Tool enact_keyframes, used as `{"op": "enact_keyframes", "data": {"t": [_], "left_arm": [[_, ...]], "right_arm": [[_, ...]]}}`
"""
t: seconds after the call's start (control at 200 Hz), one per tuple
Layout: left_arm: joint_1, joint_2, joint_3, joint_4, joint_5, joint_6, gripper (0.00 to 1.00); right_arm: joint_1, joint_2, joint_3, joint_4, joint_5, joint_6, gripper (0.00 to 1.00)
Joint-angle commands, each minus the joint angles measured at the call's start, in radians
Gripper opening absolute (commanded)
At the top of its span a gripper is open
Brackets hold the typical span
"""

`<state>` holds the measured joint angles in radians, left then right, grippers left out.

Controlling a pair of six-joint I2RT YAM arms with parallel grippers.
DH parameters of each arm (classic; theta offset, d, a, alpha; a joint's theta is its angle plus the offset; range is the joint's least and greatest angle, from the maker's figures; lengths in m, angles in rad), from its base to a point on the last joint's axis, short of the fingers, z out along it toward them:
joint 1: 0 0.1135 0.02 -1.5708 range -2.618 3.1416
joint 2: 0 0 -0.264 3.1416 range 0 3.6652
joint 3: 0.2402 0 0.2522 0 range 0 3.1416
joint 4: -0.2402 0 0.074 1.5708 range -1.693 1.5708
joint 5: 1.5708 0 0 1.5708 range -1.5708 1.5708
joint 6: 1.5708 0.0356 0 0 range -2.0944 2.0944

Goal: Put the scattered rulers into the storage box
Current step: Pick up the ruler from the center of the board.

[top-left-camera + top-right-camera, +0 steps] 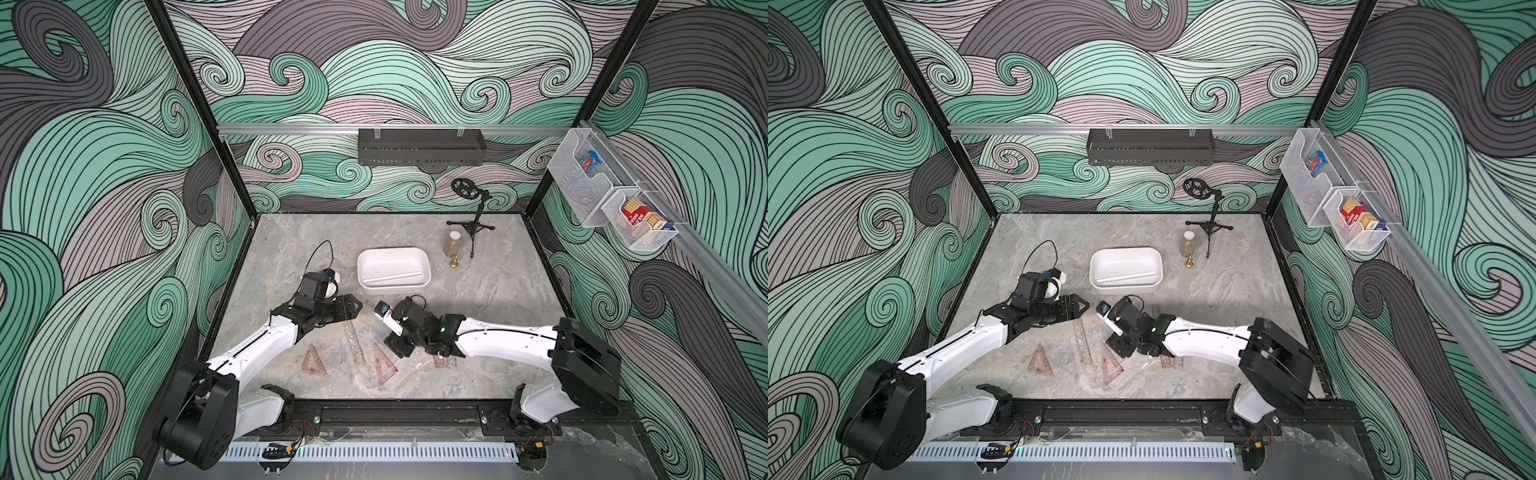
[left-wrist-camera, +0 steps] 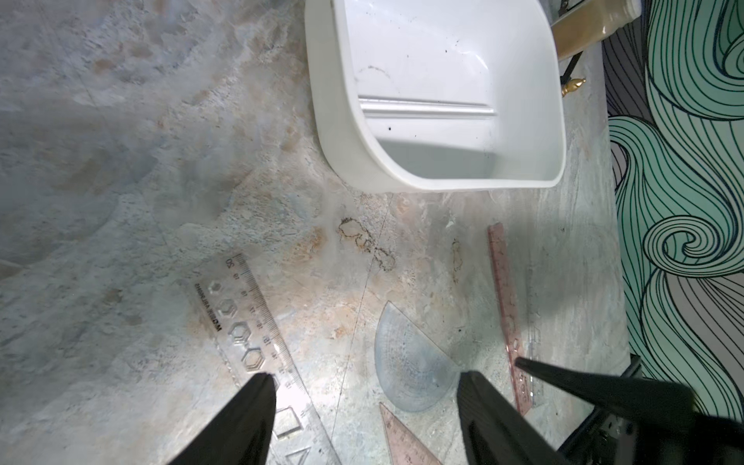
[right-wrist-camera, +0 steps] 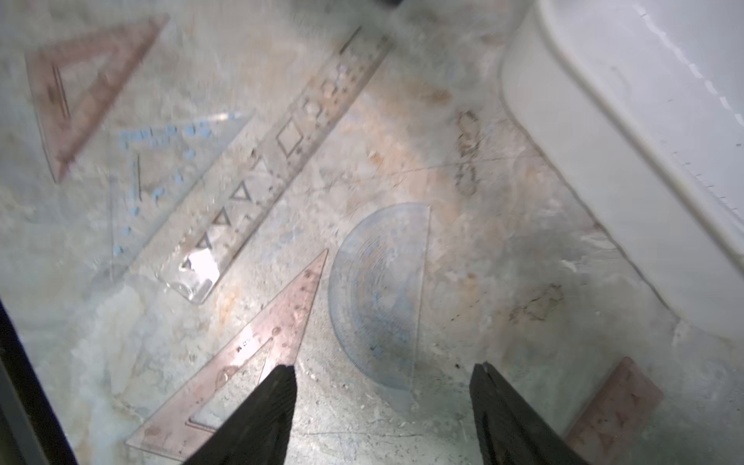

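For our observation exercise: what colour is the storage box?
The storage box is white, best seen in the left wrist view.

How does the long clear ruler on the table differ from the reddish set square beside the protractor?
Shape: the clear ruler is a long narrow strip with a row of stencil holes; the reddish set square is a triangle with an open middle.
Tint: the clear ruler is colourless, the reddish set square reddish-brown.
Shared: both see-through, flat on the table, outside the storage box.
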<state>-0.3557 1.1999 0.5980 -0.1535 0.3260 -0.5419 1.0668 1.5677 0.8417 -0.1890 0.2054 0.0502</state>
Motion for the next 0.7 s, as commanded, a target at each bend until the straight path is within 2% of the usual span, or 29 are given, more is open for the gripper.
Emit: {"op": "enact_keyframes", "data": {"t": [0.0, 0.24, 0.695], "left_arm": [[-0.004, -0.004, -0.001, 0.039, 0.018, -0.022, 0.75], [-0.005, 0.018, -0.001, 0.047, 0.011, -0.021, 0.76], [-0.004, 0.039, -0.036, 0.087, 0.045, -0.047, 0.75]], "right_arm": [[0.035, 0.034, -0.015, 0.065, 0.105, 0.043, 0.78], [0.036, 0.082, -0.052, 0.117, 0.153, 0.026, 0.88], [-0.014, 0.113, -0.072, 0.164, 0.160, 0.043, 0.87]]}}
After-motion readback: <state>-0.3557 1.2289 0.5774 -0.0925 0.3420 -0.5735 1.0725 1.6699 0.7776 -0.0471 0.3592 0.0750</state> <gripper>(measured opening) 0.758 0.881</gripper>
